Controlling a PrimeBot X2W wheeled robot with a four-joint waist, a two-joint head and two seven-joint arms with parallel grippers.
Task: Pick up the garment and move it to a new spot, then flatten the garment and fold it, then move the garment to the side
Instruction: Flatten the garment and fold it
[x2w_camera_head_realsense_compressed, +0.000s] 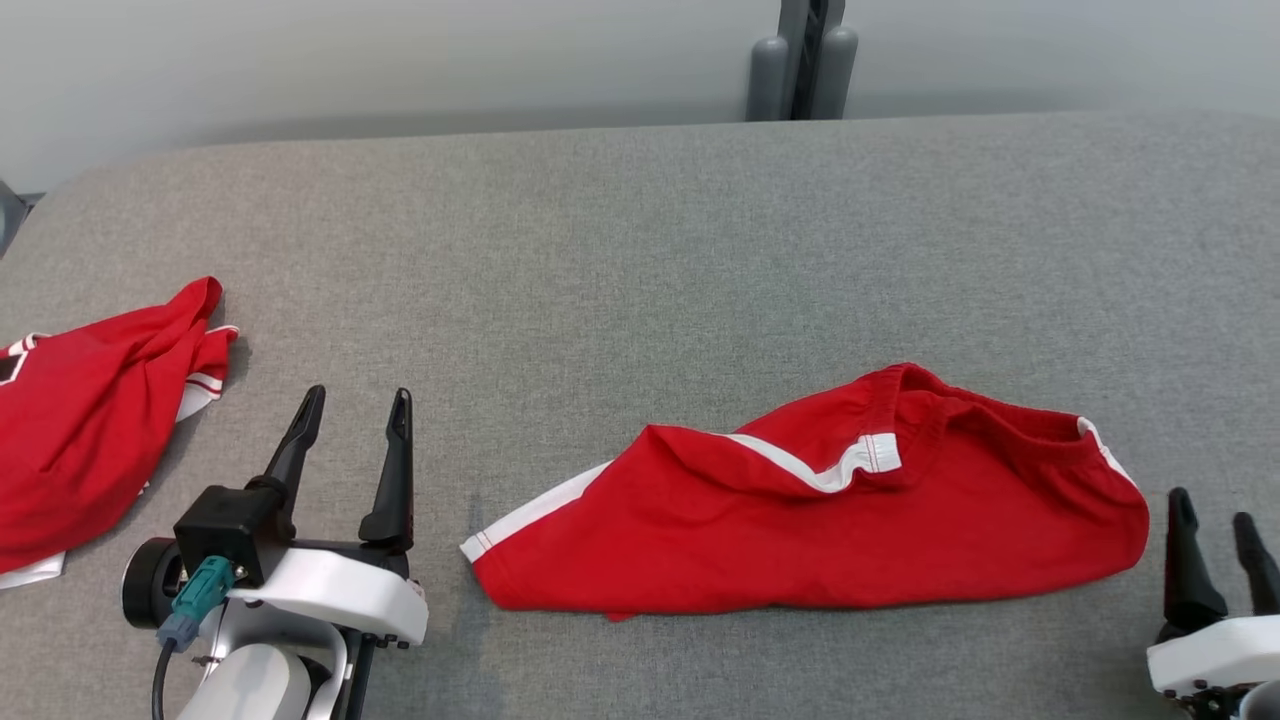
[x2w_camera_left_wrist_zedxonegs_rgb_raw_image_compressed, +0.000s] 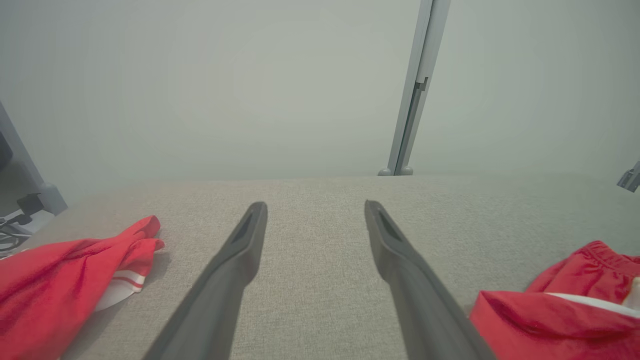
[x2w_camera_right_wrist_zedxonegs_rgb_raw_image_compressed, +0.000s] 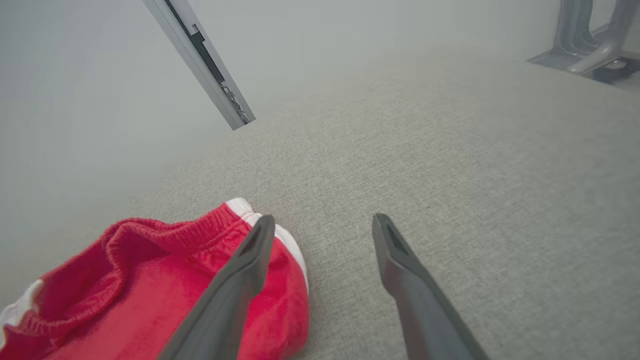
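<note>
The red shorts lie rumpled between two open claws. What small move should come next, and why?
Probably the right gripper should edge left and pinch the waistband of the red shorts: it stands open right beside it, and the shorts lie creased, one leg folded over, not yet flat.

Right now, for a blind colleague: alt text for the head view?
Red fabric shorts with white stripes lie rumpled on a grey cloth-covered table, between the open left claw and open right claw; a second crumpled red garment lies far left.

Left hand (x2w_camera_left_wrist_zedxonegs_rgb_raw_image_compressed: 315, 210) spread wide over grey bench (x2w_camera_left_wrist_zedxonegs_rgb_raw_image_compressed: 320, 300), nothing held. Red garment (x2w_camera_left_wrist_zedxonegs_rgb_raw_image_compressed: 550, 320) lies right of it; second red garment (x2w_camera_left_wrist_zedxonegs_rgb_raw_image_compressed: 50, 285) near bench's left edge.
</note>
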